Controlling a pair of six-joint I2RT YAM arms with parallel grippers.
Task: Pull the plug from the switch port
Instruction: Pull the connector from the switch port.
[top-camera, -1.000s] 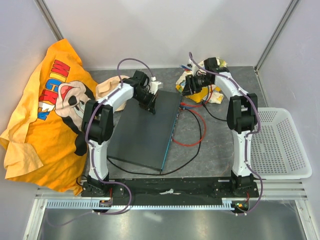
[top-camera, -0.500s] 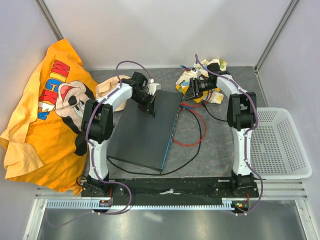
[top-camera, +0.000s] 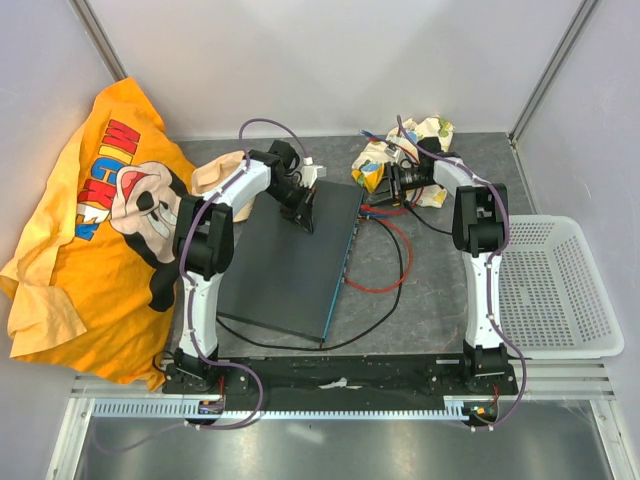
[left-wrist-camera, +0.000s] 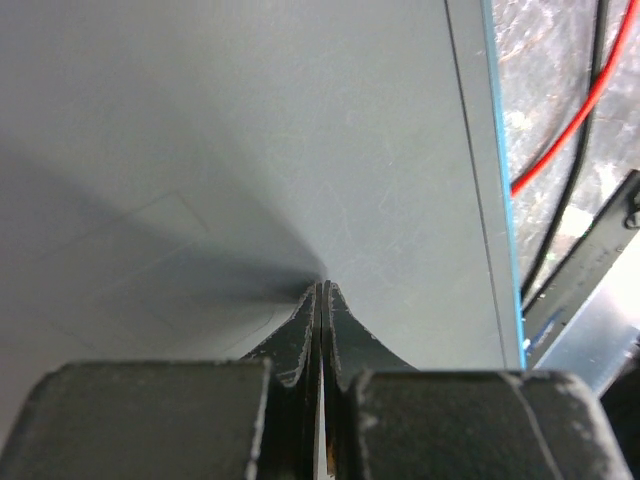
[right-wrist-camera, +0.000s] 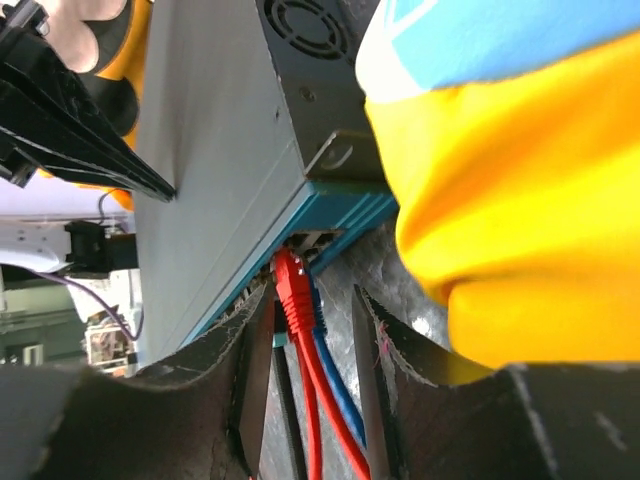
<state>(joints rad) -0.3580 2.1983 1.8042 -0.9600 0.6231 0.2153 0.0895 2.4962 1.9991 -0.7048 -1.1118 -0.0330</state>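
Right wrist view: the right gripper (right-wrist-camera: 312, 335) is parted, a finger on each side of the red plug (right-wrist-camera: 292, 285), not visibly gripping it. The plug sits in a port (right-wrist-camera: 308, 240) at the far end of the teal edge of the switch (right-wrist-camera: 210, 150). The left gripper (left-wrist-camera: 321, 292), pinched together and empty, presses on the switch top

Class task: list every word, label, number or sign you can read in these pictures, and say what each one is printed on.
"MICKEY": large letters on the yellow T-shirt.
Switch: no label or port number can be read in any view.
Crumpled yellow and blue packets: any print is too small or blurred to read.
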